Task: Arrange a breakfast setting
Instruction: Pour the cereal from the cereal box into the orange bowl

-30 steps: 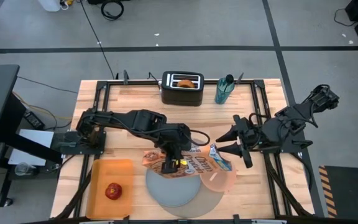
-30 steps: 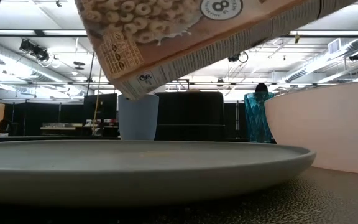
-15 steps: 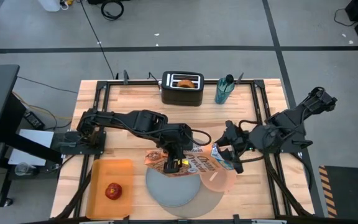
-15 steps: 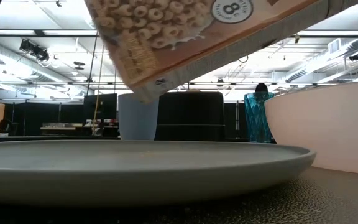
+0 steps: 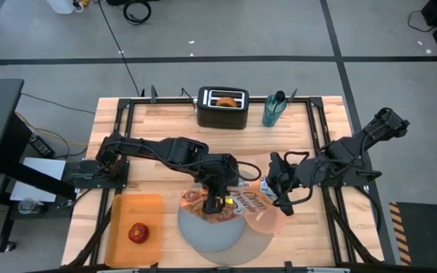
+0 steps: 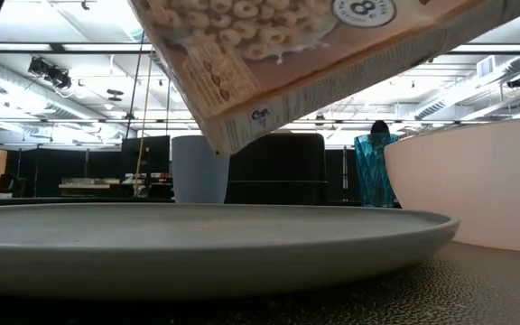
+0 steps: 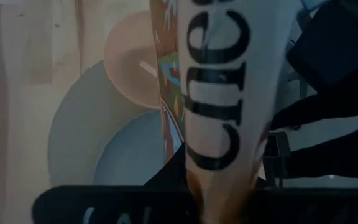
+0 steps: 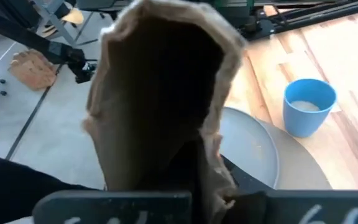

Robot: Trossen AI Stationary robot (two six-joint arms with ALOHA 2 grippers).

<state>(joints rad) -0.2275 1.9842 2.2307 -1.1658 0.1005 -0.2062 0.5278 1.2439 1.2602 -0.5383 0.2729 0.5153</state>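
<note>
Right gripper (image 5: 279, 199) has closed in on cereal box (image 5: 230, 201).

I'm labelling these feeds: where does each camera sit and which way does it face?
High: overhead, straight down; both arms, cereal box.
Low: table height, level across grey plate; no arm visible.
Left wrist: on the left arm, down the box at pink bowl.
Right wrist: on the right arm, into the box's open end.
All four share the box.
</note>
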